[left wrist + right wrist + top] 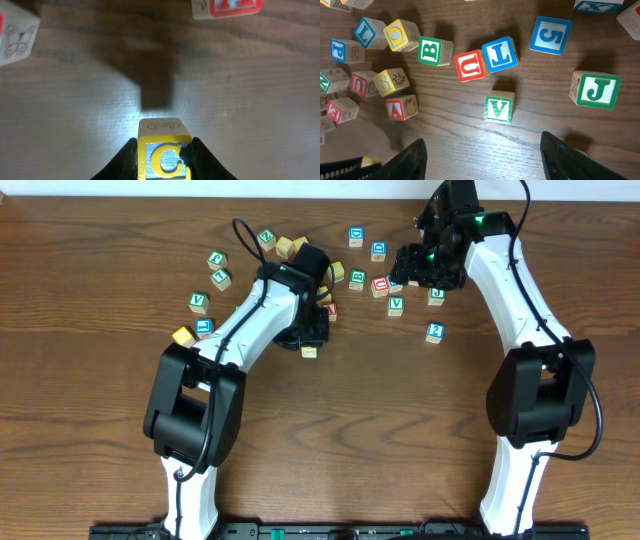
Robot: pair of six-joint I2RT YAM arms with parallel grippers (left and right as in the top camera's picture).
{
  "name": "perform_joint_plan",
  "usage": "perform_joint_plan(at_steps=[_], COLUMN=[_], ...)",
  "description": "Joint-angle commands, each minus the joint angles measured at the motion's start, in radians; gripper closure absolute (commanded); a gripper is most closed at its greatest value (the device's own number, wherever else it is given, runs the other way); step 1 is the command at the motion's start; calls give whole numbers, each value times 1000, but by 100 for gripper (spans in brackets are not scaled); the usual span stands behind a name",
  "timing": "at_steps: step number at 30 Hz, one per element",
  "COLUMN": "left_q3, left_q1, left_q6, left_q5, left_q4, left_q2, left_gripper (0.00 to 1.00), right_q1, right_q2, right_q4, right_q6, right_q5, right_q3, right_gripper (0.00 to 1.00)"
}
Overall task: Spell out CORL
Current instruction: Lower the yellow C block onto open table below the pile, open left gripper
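My left gripper [164, 165] is shut on a yellow block with the letter C [164, 156], held low over bare wood. From overhead the gripper [308, 340] is at the table's middle and the C block [309, 352] shows just below it. My right gripper [485, 162] is open and empty above the block cluster, at the back right in the overhead view [420, 265]. Ahead of it lie a blue L block [500, 54], a yellow O block [400, 34] and a red U block [470, 65]. I see no R block.
Near the right gripper lie a green V [498, 109], green B [431, 51], blue 5 [550, 35] and green J [597, 90]. Several more blocks lie scattered across the back of the table [216, 259]. A red block [227, 7] lies ahead of the left gripper.
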State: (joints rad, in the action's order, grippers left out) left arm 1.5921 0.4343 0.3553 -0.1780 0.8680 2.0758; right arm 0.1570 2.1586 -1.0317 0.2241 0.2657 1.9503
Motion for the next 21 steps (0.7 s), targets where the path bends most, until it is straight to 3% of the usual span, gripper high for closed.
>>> perform_joint_plan(at_steps=[1,10,15,21], left_q3=[-46,-82,-82,-81], left_q1=[6,6,6,6], left_q6=[44,51,50,50], left_q5=[7,6,6,6], left_q4=[-46,-103,-104,-109], left_q2=[12,11,11,11], left_gripper=[75,75,55,52], right_q1=[-10,-10,-10,-10], right_q2=[-27,-27,-27,-27], right_q4=[-2,-2,-1,-2], right_q6=[-16,-16,-16,-16], right_q5=[1,-5,-5,-5], right_q3=[19,19,19,19], right_gripper=[32,30,30,29])
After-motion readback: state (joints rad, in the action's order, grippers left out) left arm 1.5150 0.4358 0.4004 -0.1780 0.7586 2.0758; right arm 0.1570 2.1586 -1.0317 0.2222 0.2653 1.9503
